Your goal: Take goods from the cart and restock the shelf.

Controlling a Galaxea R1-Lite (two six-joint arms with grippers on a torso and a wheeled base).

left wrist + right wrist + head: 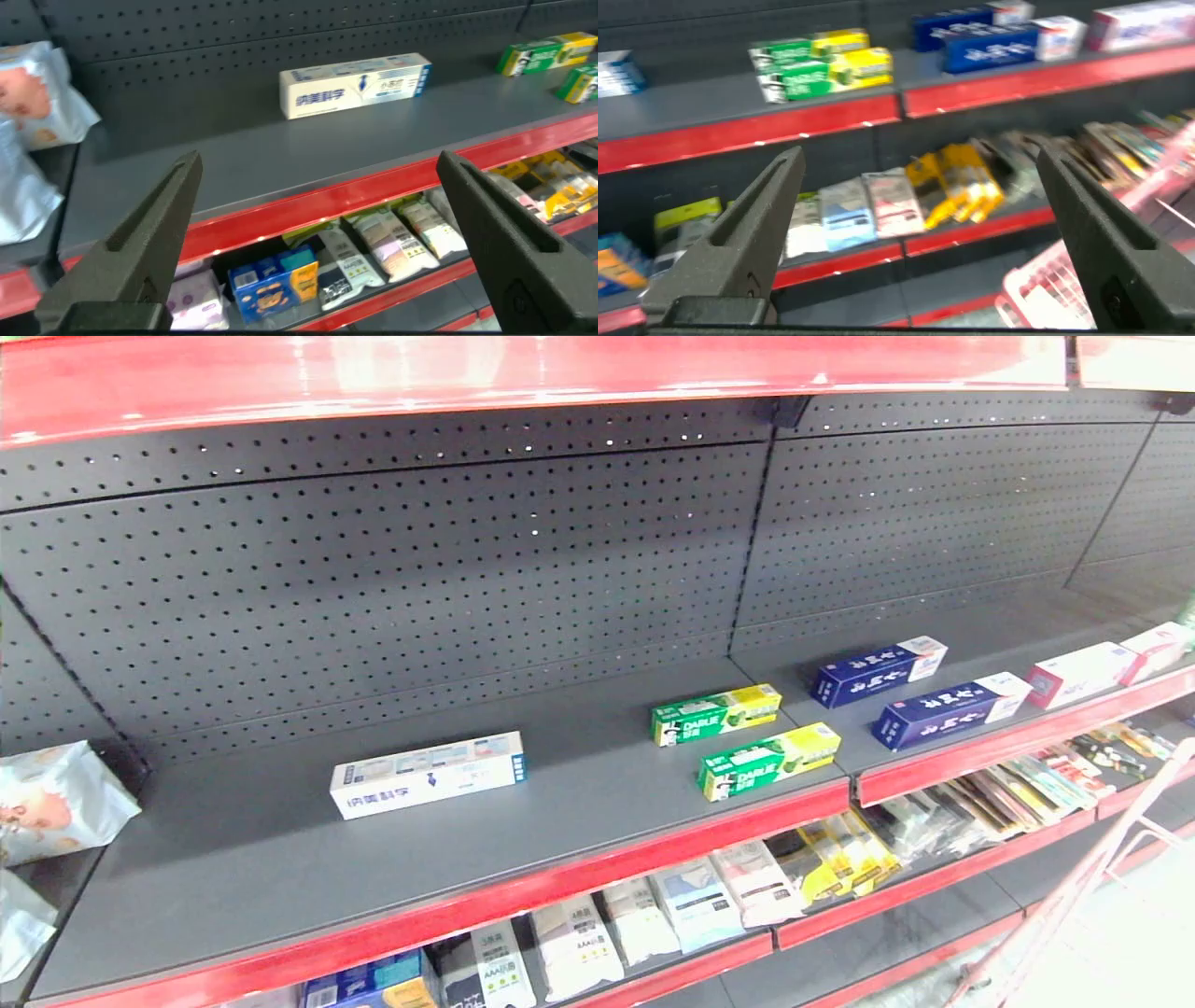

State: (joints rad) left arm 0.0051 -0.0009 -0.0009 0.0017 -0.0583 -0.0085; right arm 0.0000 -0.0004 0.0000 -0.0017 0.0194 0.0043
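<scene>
A grey shelf [280, 840] with a red front edge carries boxed goods. On it lie a white box [427, 775], two green-and-yellow boxes [716, 714] [768, 761], two blue boxes [878, 670] [950, 709] and pink-and-white boxes [1083, 674]. My left gripper [320, 163] is open and holds nothing; it sits in front of the shelf edge, facing the white box [355, 84]. My right gripper [922, 159] is open with nothing in it, below the green-and-yellow boxes [822, 63] and before the lower shelf. A pink cart [1050, 289] shows at the lower right.
Pale bags [56, 798] stand at the shelf's far left. The lower shelf [691, 971] holds rows of packets [653, 910]. A red shelf [467, 373] hangs overhead. The cart's pink frame [1074, 896] stands at the right. Bare shelf surface lies around the white box.
</scene>
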